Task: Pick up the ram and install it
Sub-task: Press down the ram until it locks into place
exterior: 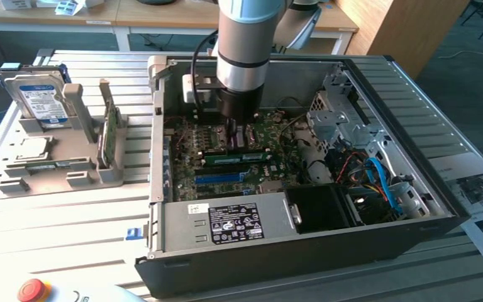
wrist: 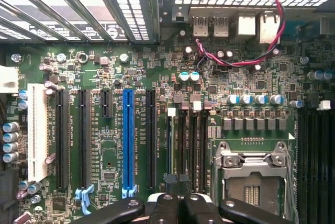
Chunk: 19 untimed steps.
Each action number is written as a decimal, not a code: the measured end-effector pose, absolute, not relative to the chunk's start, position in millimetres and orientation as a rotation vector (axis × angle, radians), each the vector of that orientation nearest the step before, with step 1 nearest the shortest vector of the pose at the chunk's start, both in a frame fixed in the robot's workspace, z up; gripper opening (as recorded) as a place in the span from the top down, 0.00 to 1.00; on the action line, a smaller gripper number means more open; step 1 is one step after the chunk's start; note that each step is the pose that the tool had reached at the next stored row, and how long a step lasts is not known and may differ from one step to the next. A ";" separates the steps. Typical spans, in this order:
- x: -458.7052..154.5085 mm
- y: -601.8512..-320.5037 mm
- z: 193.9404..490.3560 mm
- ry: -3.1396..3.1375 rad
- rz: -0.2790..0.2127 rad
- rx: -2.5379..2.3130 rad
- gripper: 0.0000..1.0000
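Jaws shut, holding nothing visible, low over the green motherboard (exterior: 241, 148) at centre frame; the long thin green ram stick (exterior: 238, 155), probably light, stiff and fragile, wants edge-holding.

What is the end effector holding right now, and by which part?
Nothing visible: the black end effector is shut, with no part between its fingertips, poised over the green motherboard inside the open computer case.

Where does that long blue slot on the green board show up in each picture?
Exterior view: the blue slot lies on the green motherboard, between the arm and the labelled power supply box.
Wrist view: the blue slot runs among parallel black slots.
Shared landmark: the green motherboard itself.
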State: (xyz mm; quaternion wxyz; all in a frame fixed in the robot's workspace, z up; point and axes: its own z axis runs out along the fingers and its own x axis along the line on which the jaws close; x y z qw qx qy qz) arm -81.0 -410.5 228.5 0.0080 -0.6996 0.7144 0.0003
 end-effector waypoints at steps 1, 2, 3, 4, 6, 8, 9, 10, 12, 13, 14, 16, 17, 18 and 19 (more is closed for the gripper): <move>-81.0 -410.5 229.2 2.233 0.001 -2.187 0.90; -81.0 -410.5 229.9 2.233 0.001 -2.187 0.90; -81.0 -410.5 230.7 2.233 0.001 -2.187 0.90; -81.0 -410.5 231.6 2.233 0.001 -2.187 0.90; -81.0 -410.5 233.5 2.233 0.001 -2.187 0.90; -81.0 -410.5 235.5 2.233 0.001 -2.187 0.90; -81.0 -410.5 236.6 2.233 0.001 -2.187 0.90; -81.0 -410.6 237.7 2.233 0.001 -2.187 0.90; -81.0 -410.5 239.9 2.233 0.001 -2.187 0.90; -81.0 -410.5 241.0 2.233 0.001 -2.187 0.90; -81.0 -410.5 242.1 2.233 0.001 -2.187 0.90; -81.0 -410.5 244.3 2.233 0.001 -2.187 0.90; -81.0 -410.5 245.4 2.233 0.001 -2.187 0.90; -81.0 -410.5 246.5 2.233 0.001 -2.187 0.90; -81.0 -410.5 247.6 2.233 0.001 -2.187 0.90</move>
